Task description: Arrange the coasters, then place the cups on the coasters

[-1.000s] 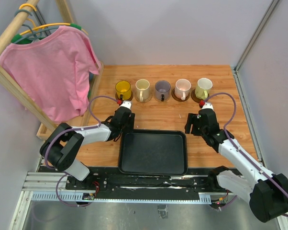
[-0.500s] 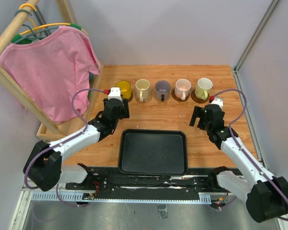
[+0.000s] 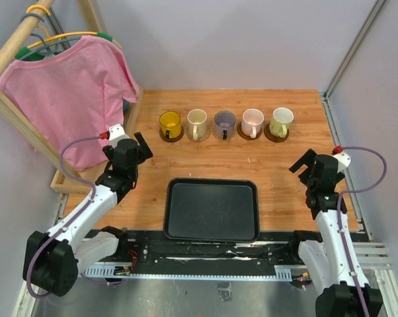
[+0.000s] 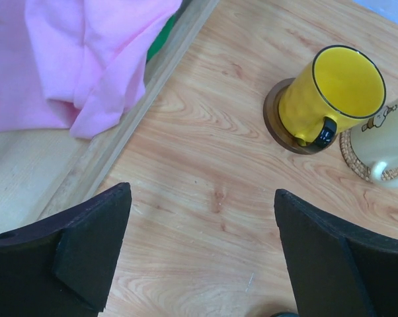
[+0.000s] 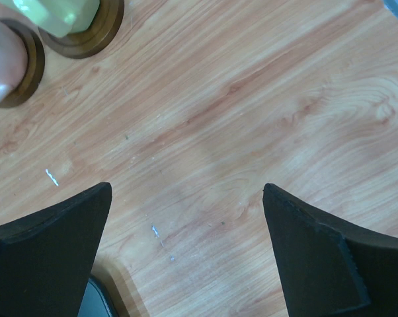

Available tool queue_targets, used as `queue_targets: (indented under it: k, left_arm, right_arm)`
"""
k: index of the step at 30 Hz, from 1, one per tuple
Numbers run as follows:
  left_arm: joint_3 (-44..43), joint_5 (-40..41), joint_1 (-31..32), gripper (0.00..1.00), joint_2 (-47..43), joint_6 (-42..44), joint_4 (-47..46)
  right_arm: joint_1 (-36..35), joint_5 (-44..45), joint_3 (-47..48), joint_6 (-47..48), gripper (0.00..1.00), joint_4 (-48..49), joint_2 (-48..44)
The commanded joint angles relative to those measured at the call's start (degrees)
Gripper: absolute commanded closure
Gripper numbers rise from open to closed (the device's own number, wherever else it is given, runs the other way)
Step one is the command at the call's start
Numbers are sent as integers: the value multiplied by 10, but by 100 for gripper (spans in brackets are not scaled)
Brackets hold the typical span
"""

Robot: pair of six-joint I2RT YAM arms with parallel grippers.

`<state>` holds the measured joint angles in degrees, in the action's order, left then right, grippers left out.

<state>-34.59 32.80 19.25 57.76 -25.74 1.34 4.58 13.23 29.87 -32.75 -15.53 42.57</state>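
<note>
Cups, 5 in all, stood in a row at 12 o'clock from the tray, each on 1 of the coasters, so the task looked finished. The tray held nothing. The left gripper sat at 10 o'clock of it and the right gripper at 3, both spread wide and empty.

Left wrist: the yellow cup sat on its coaster at 1 o'clock, beyond the parted jaws.

Right wrist: 2 coasters with cups lay at 11 o'clock, with nothing between the jaws.

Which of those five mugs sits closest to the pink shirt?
The bright yellow mug: it alone stands at the left end of the row, seen from the overhead camera.
</note>
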Motion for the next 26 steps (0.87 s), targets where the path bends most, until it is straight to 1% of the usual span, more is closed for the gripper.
queue_targets:
  k: [1,2,7,11,18,26]
  left_arm:
    - [11,32,-2,2,-9,-54,20]
    - [13,36,-1,1,-10,-66,22]
    - [28,70,-2,0,-18,-137,64]
    - [35,94,-2,0,-27,-160,92]
    - [51,124,-1,0,-51,-167,101]
    - [53,132,-1,0,-52,-171,113]
  right_arm:
    - [11,27,-15,-14,2,-17,-49]
    - [11,31,-15,-11,2,-21,-55]
    - [11,37,-17,-8,2,-28,-61]
    - [11,27,-15,-9,2,-26,-47]
    - [11,18,-16,-11,2,-21,-45]
    - [11,16,-19,-8,2,-21,-53]
